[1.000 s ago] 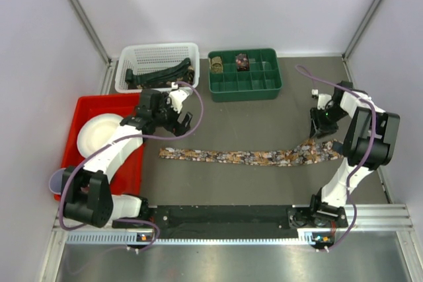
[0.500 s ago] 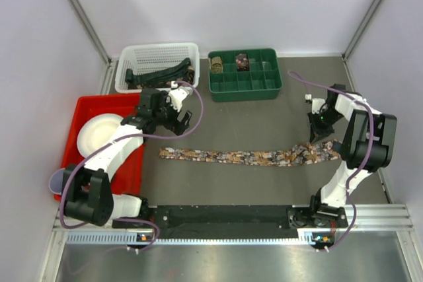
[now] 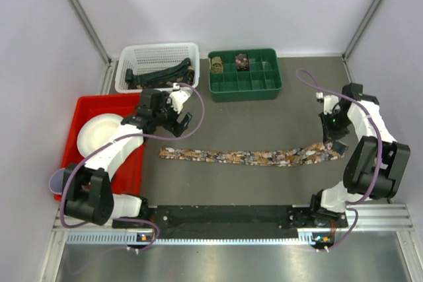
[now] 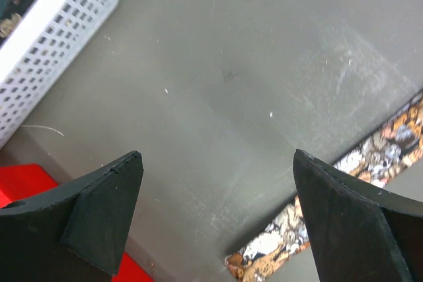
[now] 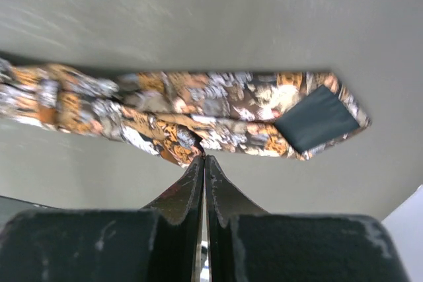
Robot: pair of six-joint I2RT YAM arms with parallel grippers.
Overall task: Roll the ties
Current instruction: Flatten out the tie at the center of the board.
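A long brown-orange patterned tie [image 3: 244, 157] lies flat across the table's middle, narrow end at the left, wide end at the right. My right gripper [image 3: 332, 141] is over its wide end. In the right wrist view the gripper [image 5: 203, 156] is shut, its tips pinching a small raised fold at the tie's [image 5: 218, 107] near edge; the dark lining of the pointed end shows at the right. My left gripper [image 3: 177, 123] hangs open and empty well above the table, behind the narrow end. In the left wrist view the gripper [image 4: 218, 156] has its jaws wide apart, with the tie's end [image 4: 277, 250] below.
A white basket [image 3: 158, 53] at the back left holds dark ties [image 3: 162, 72]. A green compartment tray [image 3: 276, 88] beside it holds two rolled ties [image 3: 216, 64] in back cells. A red tray [image 3: 89, 105] with a white plate [image 3: 99, 133] stands at the left; a purple cup [image 3: 56, 180] sits by its front.
My right gripper has moved right and up. The left arm has hardly moved.
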